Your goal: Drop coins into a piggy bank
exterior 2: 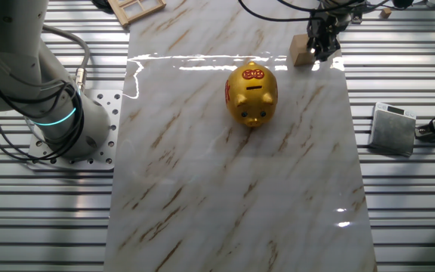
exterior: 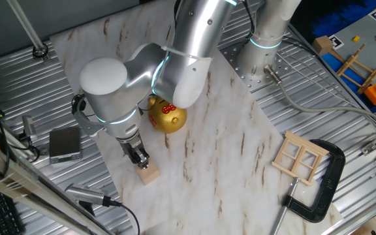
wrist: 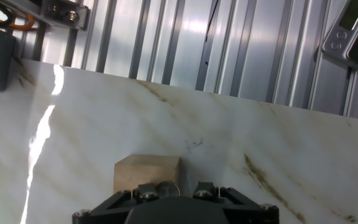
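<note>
The gold piggy bank (exterior: pixel 168 116) with red markings on its back stands on the marble board; it also shows in the other fixed view (exterior 2: pixel 252 94). My gripper (exterior: pixel 138 157) is down on the pale wooden cube (exterior: pixel 149 173), well apart from the bank, as the other fixed view (exterior 2: pixel 325 41) also shows. In the hand view a dark grey coin (wrist: pixel 168 186) shows at the near edge of the cube's top (wrist: pixel 143 169), between my finger mounts. The gripper body hides the fingertips, so I cannot tell whether they hold the coin.
A grey box (exterior: pixel 64 143) lies on the ribbed metal table beside the board's edge near the cube. A small wooden window frame (exterior: pixel 299 159) and a black C-clamp (exterior: pixel 322 189) sit at the board's far corner. The arm's base (exterior 2: pixel 70 128) is bolted beside the board.
</note>
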